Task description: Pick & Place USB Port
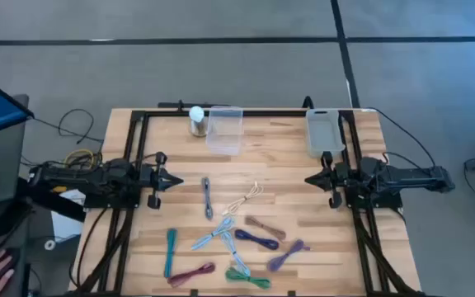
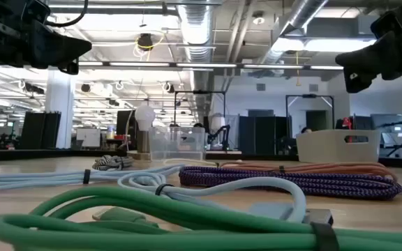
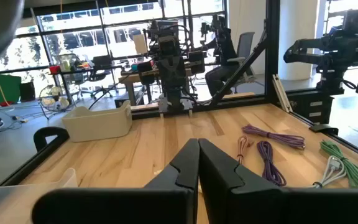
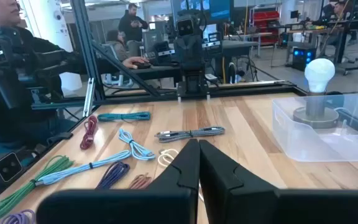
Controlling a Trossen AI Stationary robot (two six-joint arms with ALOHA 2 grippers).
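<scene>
At table's far edge: clear bin (image 1: pixel 225 129) w/ nothing visible inside, bulb (image 1: pixel 196 115) beside it, grey tray (image 1: pixel 323 132) contents unclear; USB cables (image 1: pixel 229 239) loose mid-table; left gripper (image 1: pixel 175 181), right gripper (image 1: pixel 311 179) both pressed together, holding nothing.

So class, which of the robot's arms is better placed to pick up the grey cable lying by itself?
Probably the left. The grey cable lies nearer the left hand than the right hand, and the clear bin is also towards its side.
</scene>
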